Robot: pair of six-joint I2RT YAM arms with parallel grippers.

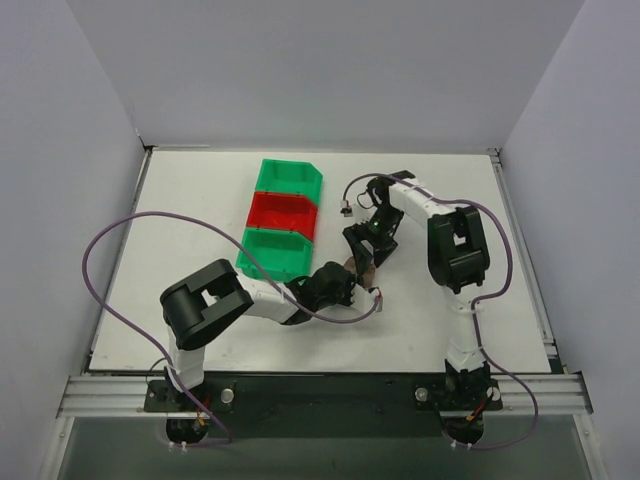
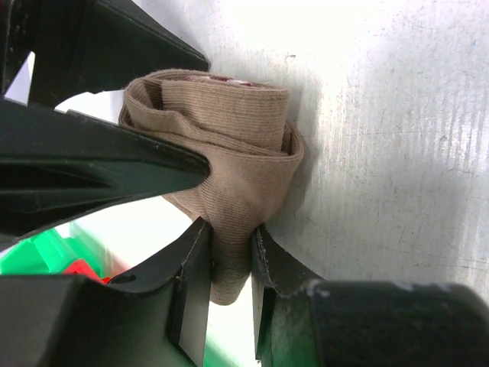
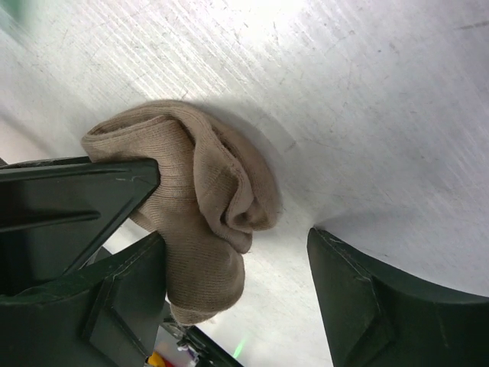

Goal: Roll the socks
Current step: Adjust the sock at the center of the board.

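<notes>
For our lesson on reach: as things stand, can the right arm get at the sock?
Probably yes: the right gripper stands open around the sock, with nothing between them. The left gripper pinches only one end, leaving the roll free.

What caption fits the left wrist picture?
Left gripper pinching a folded tan-brown knit sock, white table behind.

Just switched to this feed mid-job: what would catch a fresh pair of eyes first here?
First, the bunched tan sock at mid-table, pinched in the left claw. Next, the right claw, which meets it there with its jaws wide open and not gripping the fabric. Behind them, a red bin sits between two green bins, left of centre.
</notes>
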